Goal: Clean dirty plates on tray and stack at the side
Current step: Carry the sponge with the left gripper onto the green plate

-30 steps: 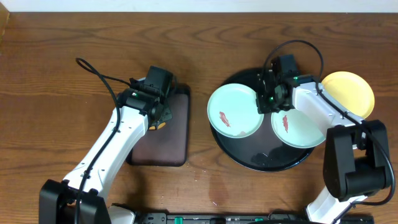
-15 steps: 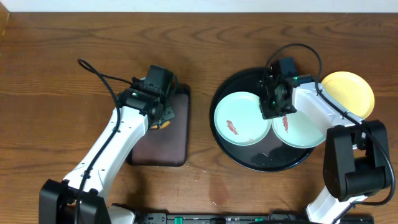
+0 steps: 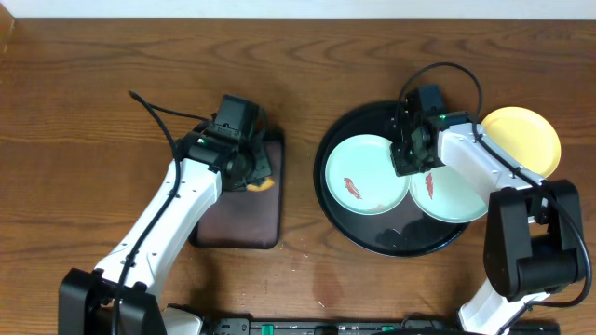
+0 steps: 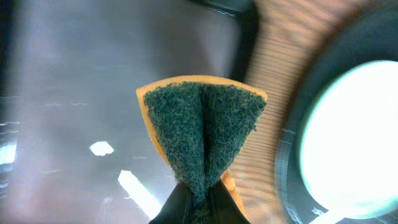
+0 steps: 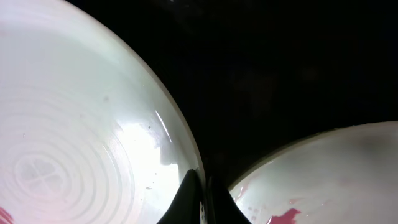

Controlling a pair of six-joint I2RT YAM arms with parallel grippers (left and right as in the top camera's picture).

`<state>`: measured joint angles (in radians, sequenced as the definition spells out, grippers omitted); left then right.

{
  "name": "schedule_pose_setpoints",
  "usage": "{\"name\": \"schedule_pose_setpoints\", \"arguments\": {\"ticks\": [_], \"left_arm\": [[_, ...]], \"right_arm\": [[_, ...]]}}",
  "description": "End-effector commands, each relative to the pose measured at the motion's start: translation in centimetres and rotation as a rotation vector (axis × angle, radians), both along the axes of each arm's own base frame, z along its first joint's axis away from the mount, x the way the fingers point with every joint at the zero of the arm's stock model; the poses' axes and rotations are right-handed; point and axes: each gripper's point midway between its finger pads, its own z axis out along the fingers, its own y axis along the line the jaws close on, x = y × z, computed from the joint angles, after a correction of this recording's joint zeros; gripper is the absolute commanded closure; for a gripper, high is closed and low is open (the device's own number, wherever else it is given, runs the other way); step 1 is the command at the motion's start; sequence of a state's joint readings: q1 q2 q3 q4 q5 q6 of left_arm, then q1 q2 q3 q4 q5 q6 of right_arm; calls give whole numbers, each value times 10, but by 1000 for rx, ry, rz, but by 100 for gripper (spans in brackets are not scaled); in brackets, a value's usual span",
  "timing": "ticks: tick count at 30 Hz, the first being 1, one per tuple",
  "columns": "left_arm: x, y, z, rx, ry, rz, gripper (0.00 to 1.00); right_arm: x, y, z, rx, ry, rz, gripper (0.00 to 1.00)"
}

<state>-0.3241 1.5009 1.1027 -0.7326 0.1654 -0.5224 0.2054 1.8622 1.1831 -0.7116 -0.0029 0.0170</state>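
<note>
Movement on both sides marks the last second. The right pincer (image 3: pixel 410 158) is pinched shut on the rim of the first mint-blue plate (image 3: pixel 372 166), a small round shallow dish with a red-brown smear. A second ago that plate overhung the left rim of the large round glossy black tray (image 3: pixel 391 234). Now it lies wholly inside the tray, drawn rightward until its edge sits just beside, perhaps touching, the second mint-blue plate (image 3: pixel 452 197), which carries a smear of its own. The right wrist view shows the fingertips meeting on the first plate's rim, with the second plate's edge close by and bare black tray between them.

The left pincer (image 4: pixel 198 199) is clamped on a folded orange sponge (image 4: pixel 202 134) with a green scouring face. It has shifted slightly right over the smaller rectangular dark tray (image 3: pixel 237 219), so the sponge now hangs near that tray's right edge toward the round tray. In the left wrist view the round tray's rim and a pale plate are already in sight, blurred.

The pale yellow round plate (image 3: pixel 523 138) rests apart at the far right, mostly on the dark wood-grain tabletop (image 3: pixel 84 112), and has not shifted.

Taken together, the right arm seems to have steadied the first plate for wiping while the sponge is brought in. Both mint-blue plates still show smears, so the cleaning appears barely begun and neither is ready to be stacked.
</note>
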Motion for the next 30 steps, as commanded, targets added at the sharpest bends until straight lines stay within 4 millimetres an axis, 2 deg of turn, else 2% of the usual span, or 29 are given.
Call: {"name": "schedule_pose_setpoints", "arguments": {"ticks": [1, 3, 6, 9, 11, 17, 22, 25, 30], "left_arm": [[-11, -49, 11, -228, 26, -130, 93], [-10, -63, 15, -254, 3, -168, 92], [-13, -82, 20, -267, -29, -226, 92], [-16, -101, 24, -282, -64, -279, 92], [-13, -110, 27, -276, -90, -253, 92], [0, -112, 28, -244, -139, -144, 92], [17, -127, 33, -296, -195, -125, 92], [24, -141, 29, -331, -207, -112, 92], [25, -174, 6, -378, -175, -96, 92]], "right_arm": [[8, -25, 7, -96, -45, -81, 99], [9, -34, 8, -139, -59, -134, 99], [9, -36, 8, -149, -61, -140, 99], [9, -31, 8, -121, -55, -134, 99], [8, -19, 7, -56, -46, -122, 99], [8, -14, 6, -24, -39, -115, 99], [9, -13, 6, -23, -42, -115, 99], [8, -13, 6, -23, -42, -115, 99], [9, -12, 7, -19, -45, -113, 99]]}}
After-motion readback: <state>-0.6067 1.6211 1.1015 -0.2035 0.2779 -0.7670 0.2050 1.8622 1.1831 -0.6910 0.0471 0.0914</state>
